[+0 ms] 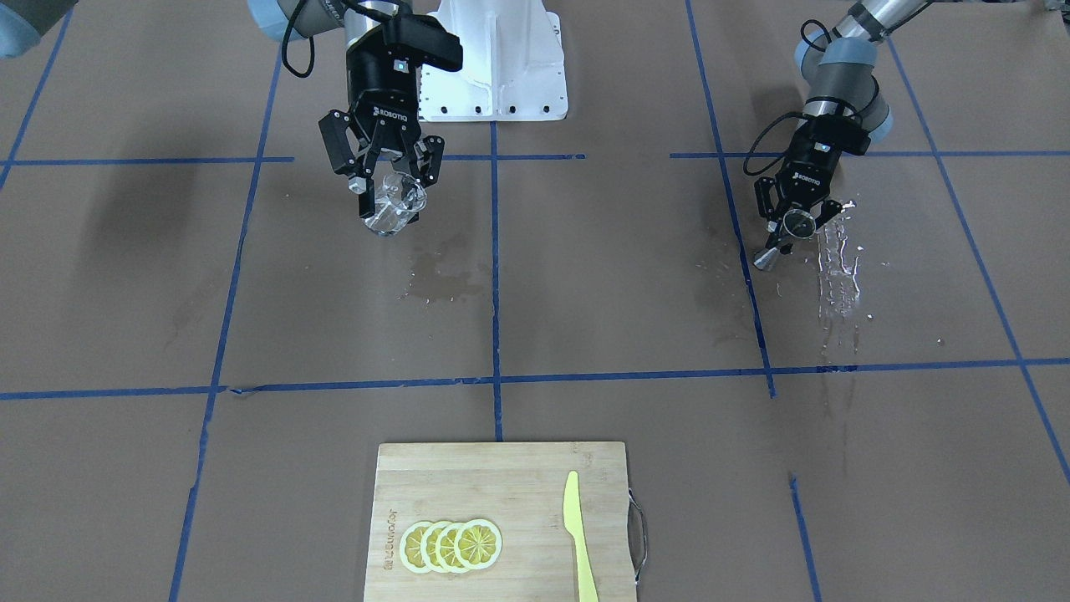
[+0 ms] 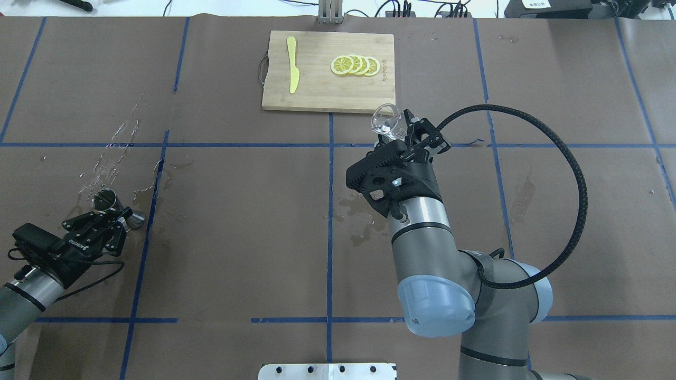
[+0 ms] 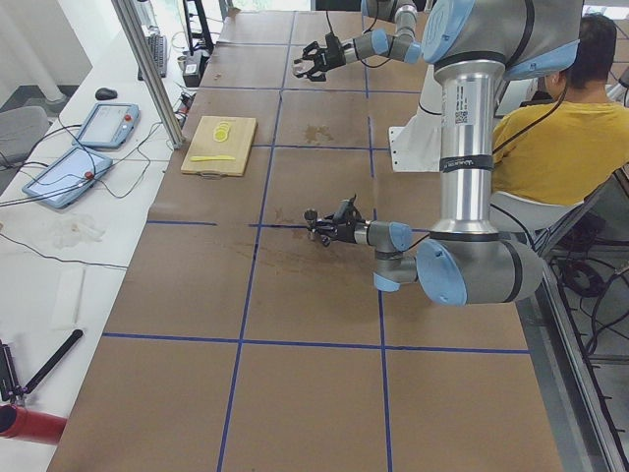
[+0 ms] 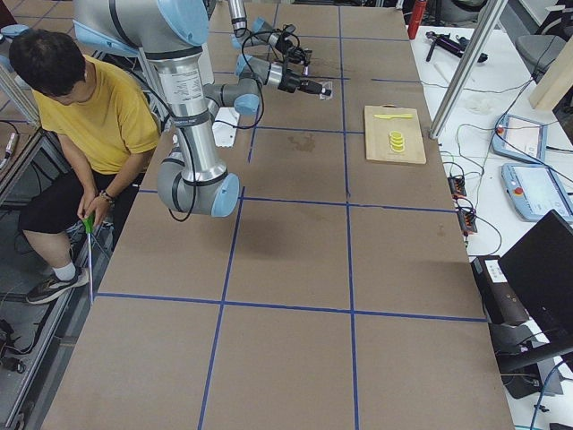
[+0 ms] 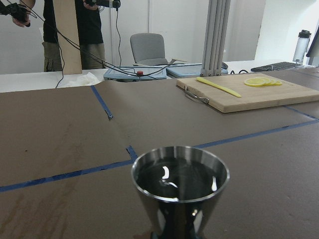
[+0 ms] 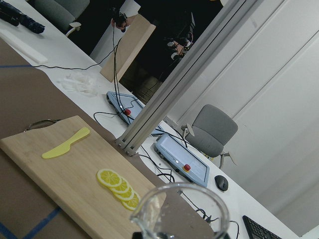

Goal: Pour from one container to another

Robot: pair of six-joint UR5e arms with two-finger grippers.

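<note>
1. Overhead exterior: the cutting board (image 2: 317, 92) lay at the far edge, clear of my pouring space.
2. My right gripper (image 2: 400, 130) clamped the tumbler (image 2: 385, 118) aloft, mid-table, likely for carrying.
3. My left gripper (image 2: 120, 212) pinched the jigger (image 2: 106, 201) at its waist, mouth up, well apart, to receive.

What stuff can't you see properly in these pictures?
Jigger: lower cone cut off by the left wrist view's bottom edge.
Tumbler: base cut off by the right wrist view's bottom edge.
Whether the tumbler is full: too small and glary in the overhead view.
Left gripper, right gripper: too small in the side views.
</note>
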